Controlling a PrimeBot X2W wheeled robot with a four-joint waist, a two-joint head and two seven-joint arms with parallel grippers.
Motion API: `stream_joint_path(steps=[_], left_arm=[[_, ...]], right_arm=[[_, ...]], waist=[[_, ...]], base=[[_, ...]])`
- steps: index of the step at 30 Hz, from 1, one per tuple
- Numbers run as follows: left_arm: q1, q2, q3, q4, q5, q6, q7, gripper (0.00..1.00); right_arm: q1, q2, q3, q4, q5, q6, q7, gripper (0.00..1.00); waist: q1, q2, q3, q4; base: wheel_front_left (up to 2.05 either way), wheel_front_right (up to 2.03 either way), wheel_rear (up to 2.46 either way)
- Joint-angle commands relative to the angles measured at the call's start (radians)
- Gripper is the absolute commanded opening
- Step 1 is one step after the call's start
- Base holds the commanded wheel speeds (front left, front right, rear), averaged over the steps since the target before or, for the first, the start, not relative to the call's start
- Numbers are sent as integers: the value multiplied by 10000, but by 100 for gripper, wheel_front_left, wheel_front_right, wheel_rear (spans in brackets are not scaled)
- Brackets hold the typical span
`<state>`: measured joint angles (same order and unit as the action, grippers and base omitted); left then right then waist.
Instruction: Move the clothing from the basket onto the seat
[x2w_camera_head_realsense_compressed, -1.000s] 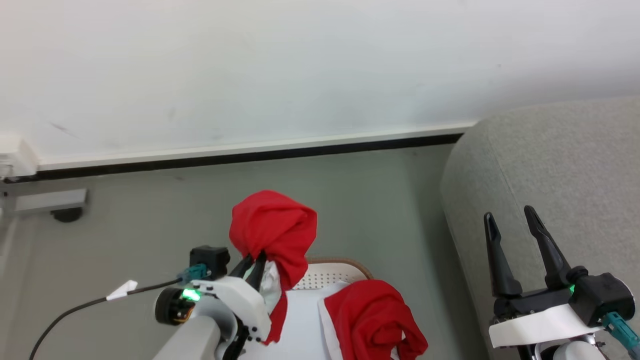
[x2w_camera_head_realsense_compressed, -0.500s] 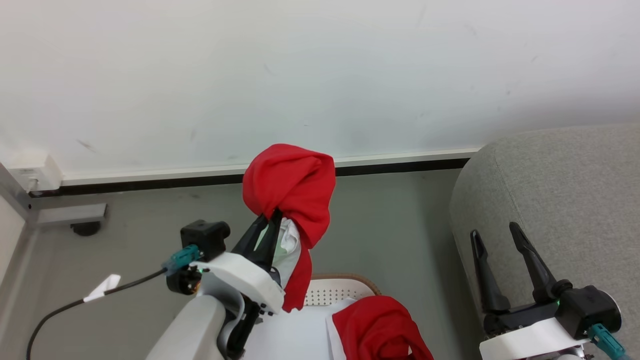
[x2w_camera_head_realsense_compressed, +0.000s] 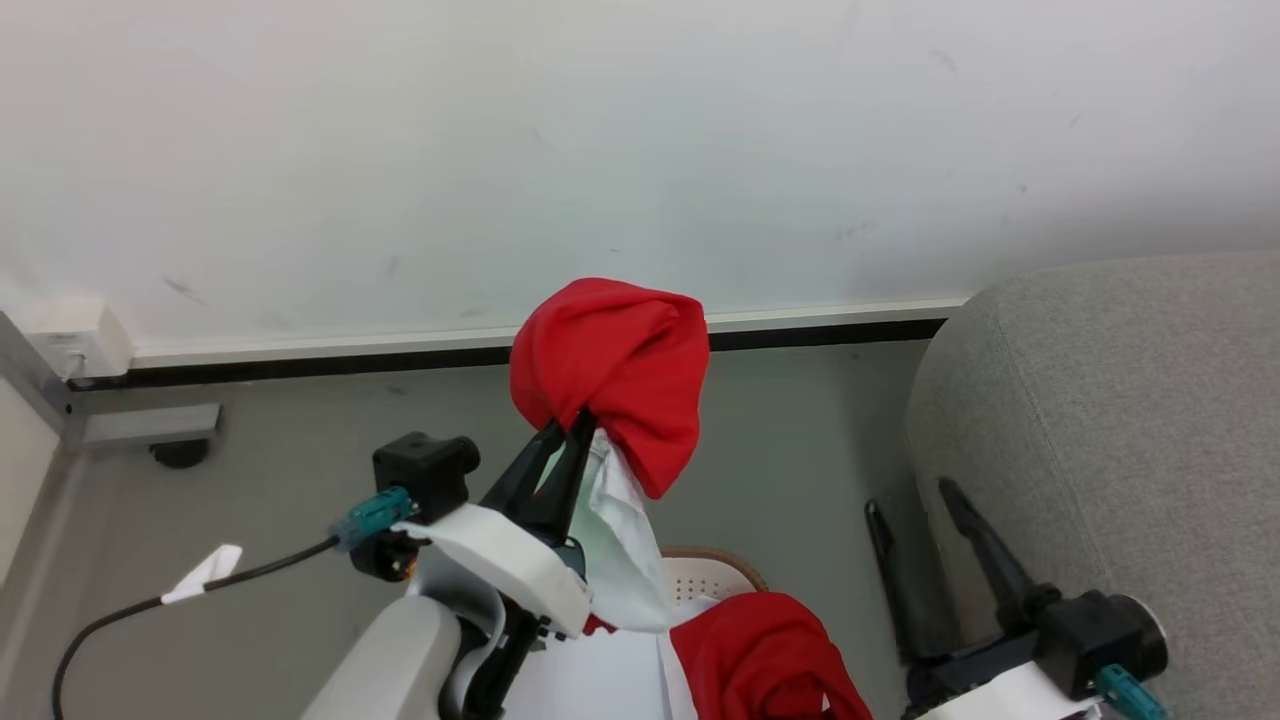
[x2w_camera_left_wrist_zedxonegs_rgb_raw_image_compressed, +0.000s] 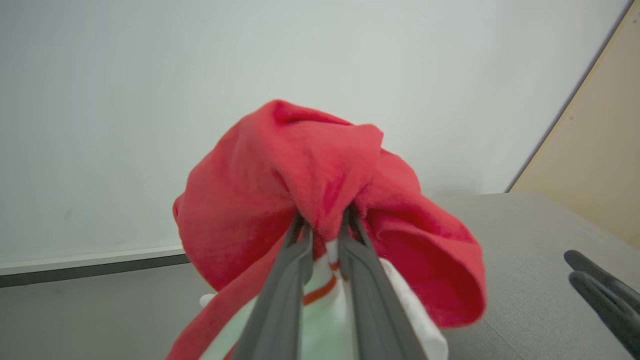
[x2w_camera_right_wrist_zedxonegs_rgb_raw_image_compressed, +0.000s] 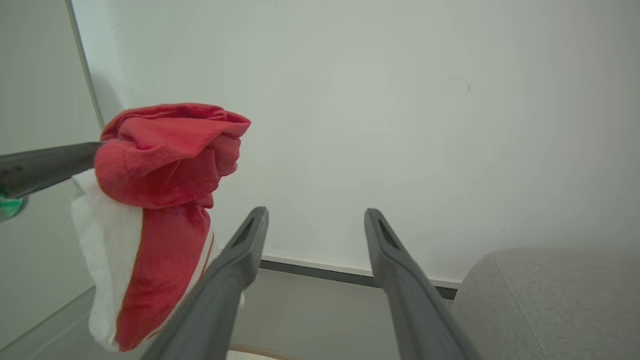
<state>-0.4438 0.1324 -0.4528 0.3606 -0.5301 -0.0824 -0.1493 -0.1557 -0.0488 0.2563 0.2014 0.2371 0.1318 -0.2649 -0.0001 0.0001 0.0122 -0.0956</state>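
Though half beneath clothing, the basket

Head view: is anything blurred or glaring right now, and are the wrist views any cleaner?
Head view: right gripper is smeared, clothing sharp, no glare. Left wrist view: clothing slightly soft, light even. Right wrist view: crisp, with a faint shadow on the wall beside the clothing.

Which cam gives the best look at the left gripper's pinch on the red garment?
Left wrist view: both fingers pinch the bunched red garment, pinch point dead centre. Head view shows the left gripper obliquely, fabric draped over the tips. Right wrist view catches one finger from the side, entering the bundle.
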Motion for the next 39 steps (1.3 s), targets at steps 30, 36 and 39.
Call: stream_joint_path(steps=[30,36,39], left_arm=[[-148,-752,-2429,-809,-400,-299,701,0],[-105,-780,-2736,-920,-534,-288,737,0],[-100,-786,-2804,-951,-600,-252,743,0]], right_arm=[[-2501,-410,4776,3845,1662,-21,9,100],[-2945,-282,4567,4734,1639,-21,9,100],[-3033,-226,4455,4980,1611,-21,9,13]], waist=[[1,-1,-125,2231],[1,-1,-148,2472],[1,-1,-160,2531]], base=[[0,0,0],[0,0,0],[0,0,0]])
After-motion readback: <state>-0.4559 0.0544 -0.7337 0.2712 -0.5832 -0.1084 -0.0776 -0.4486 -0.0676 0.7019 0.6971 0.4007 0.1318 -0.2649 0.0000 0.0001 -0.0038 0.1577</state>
